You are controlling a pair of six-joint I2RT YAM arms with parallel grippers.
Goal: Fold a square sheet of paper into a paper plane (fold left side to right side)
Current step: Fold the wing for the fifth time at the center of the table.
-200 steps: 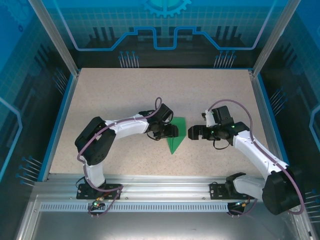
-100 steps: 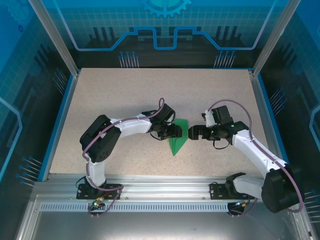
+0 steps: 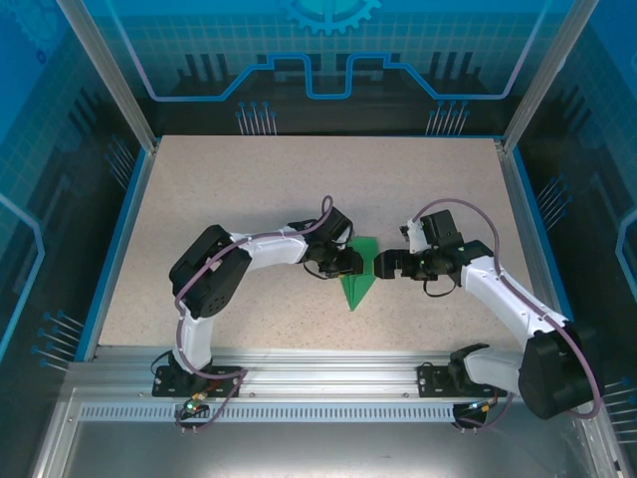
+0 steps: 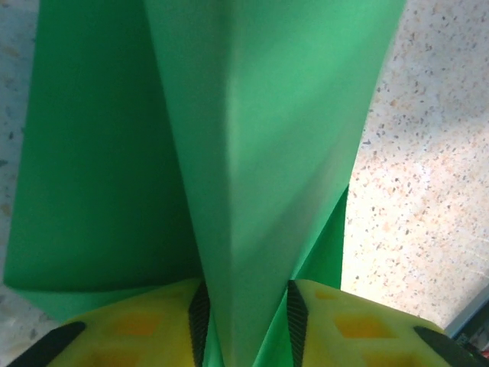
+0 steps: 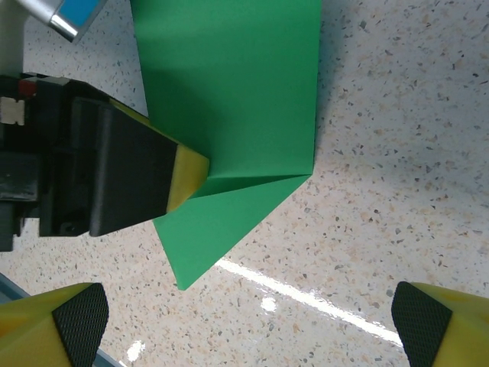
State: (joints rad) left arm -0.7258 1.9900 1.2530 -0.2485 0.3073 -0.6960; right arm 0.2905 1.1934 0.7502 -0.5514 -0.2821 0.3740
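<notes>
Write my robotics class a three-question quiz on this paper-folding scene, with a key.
1. True or false: the right gripper is open and holds nothing.
2. In the top view, the folded green paper tapers to a tip pointing: A) toward the bottom of the picture; B) toward the top; C) left.
3. What sits between the fingers of the left gripper?
Key: 1 true; 2 A; 3 a raised fold of the folded green paper.

Left fingers (image 4: 137, 332) pinched narrow; right fingers (image 5: 76, 325) spread wide.
</notes>
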